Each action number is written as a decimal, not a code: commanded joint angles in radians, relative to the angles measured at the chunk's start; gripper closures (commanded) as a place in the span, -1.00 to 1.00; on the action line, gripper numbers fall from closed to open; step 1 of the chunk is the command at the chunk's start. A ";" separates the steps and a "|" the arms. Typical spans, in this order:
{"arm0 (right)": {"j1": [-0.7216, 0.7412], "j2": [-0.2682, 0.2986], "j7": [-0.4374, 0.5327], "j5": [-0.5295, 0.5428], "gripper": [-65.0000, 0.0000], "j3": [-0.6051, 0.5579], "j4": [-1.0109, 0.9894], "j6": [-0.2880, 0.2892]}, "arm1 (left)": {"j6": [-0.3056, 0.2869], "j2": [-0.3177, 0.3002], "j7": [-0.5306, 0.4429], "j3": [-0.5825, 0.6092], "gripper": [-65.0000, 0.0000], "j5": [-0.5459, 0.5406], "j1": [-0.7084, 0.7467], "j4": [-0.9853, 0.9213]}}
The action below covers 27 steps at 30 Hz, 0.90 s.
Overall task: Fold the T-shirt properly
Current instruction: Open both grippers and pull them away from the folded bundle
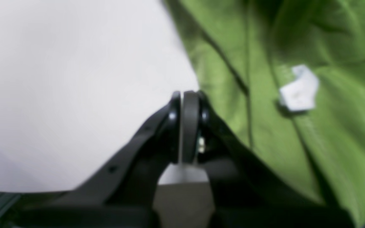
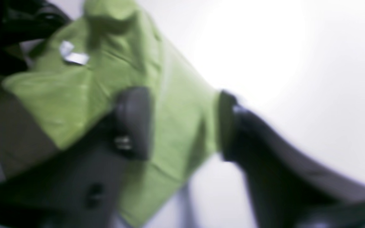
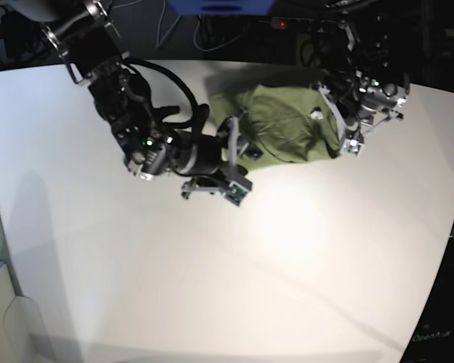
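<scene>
a crumpled green t-shirt (image 3: pixel 287 132) lies bunched on the far part of a white table (image 3: pixel 234 272), a small white tag (image 3: pixel 315 114) showing on top. the right gripper (image 3: pixel 238 147) sits at its near-left edge; the left gripper (image 3: pixel 346 128) meets its right edge.

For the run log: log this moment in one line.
T-shirt: bunched on table | left gripper: shut, at shirt edge | right gripper: jaws astride shirt edge

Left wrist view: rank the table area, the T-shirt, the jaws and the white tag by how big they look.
1. Table and T-shirt: similar spread, unsure which leads.
2. Left gripper, jaws shut; looms large only because it is nearest the camera.
3. White tag, smallest.
</scene>
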 commanded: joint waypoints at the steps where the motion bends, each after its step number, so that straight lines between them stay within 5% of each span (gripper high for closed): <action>1: 0.005 0.007 0.014 0.014 0.58 0.013 0.017 0.009 | 0.001 0.000 -0.030 0.002 0.97 -0.010 -0.008 -0.013; 3: -0.009 0.024 0.017 0.014 0.99 0.019 0.017 0.009 | 0.001 0.006 -0.077 0.006 0.97 -0.010 -0.014 -0.067; 20: -0.056 0.239 0.022 0.013 1.00 0.079 0.017 0.009 | 0.001 0.041 -0.099 0.011 0.97 -0.010 -0.327 -0.251; 27: -0.104 0.305 0.014 0.013 1.00 0.258 0.113 0.009 | 0.001 -0.005 0.127 0.011 0.97 -0.010 -0.381 -0.060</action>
